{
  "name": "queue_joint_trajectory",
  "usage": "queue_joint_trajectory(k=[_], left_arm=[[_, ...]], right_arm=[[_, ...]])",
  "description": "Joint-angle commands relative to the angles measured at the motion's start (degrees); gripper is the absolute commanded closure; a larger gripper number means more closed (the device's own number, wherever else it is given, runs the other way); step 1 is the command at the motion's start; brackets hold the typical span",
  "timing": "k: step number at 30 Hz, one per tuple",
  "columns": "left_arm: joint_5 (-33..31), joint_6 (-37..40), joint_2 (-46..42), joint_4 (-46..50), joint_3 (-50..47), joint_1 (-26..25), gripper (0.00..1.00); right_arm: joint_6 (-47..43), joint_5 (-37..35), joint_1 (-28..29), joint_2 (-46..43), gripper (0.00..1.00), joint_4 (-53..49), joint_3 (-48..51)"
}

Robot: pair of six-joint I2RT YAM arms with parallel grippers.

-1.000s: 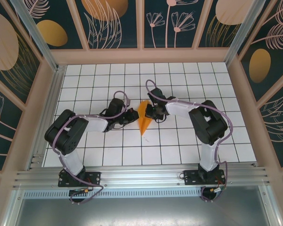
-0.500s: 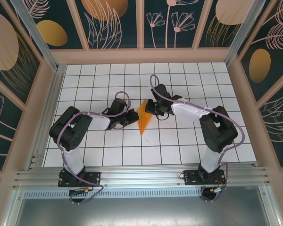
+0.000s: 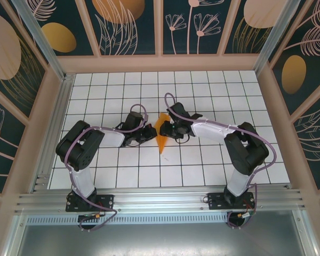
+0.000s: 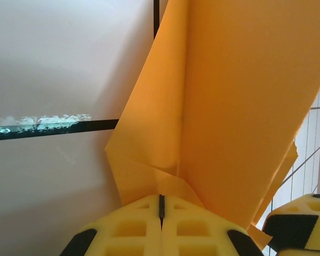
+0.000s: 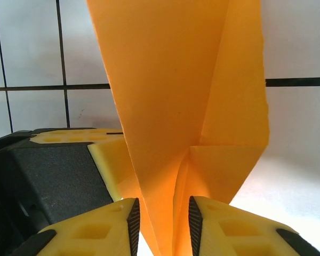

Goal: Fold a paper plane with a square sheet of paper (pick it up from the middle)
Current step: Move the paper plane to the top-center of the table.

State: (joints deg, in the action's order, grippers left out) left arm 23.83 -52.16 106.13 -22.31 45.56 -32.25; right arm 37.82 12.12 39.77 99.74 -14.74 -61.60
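The orange paper [image 3: 161, 136] lies mid-table as a narrow creased dart shape, its point toward the near edge and one layer standing up. My left gripper [image 3: 149, 133] is at its left side. In the left wrist view that gripper [image 4: 161, 205] is shut, its tips against a folded corner of the paper [image 4: 229, 106]; I cannot tell whether paper is pinched. My right gripper [image 3: 169, 129] is at the paper's right side. In the right wrist view it [image 5: 164, 218] is open, with the raised fold of the paper [image 5: 176, 80] standing between its fingers.
White tiled table [image 3: 213, 160] with black grid lines, walled by a wooden frame [image 3: 160, 63]. The two grippers are close together over the paper; the left one's yellow finger [image 5: 109, 160] shows beside the fold in the right wrist view.
The right gripper shifted a little, staying at the paper's right side. The left arm has barely moved.
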Motion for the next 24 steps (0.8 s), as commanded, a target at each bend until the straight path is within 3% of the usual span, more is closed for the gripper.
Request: queue_joint_trajectory(k=[1, 11, 19, 24], left_arm=[[1.94, 0.08, -1.03, -0.41, 0.67, -0.18, 0.95], [6.43, -1.09, -2.11, -3.19, -0.64, -0.14, 0.92], [7.52, -1.67, -3.83, -3.93, -1.42, 0.08, 1.00], [6.53, -0.51, -7.47, -1.31, -1.95, 1.55, 1.00]], right_arm=[[-0.36, 0.79, 0.74, -0.35, 0.63, 1.00, -0.03], [-1.53, -0.15, 1.54, 1.20, 0.61, 0.51, -0.28], [-1.88, -1.30, 2.00, 2.50, 0.61, -0.15, -0.87], [-1.89, -2.62, 2.32, 2.48, 0.60, -1.21, -1.33]])
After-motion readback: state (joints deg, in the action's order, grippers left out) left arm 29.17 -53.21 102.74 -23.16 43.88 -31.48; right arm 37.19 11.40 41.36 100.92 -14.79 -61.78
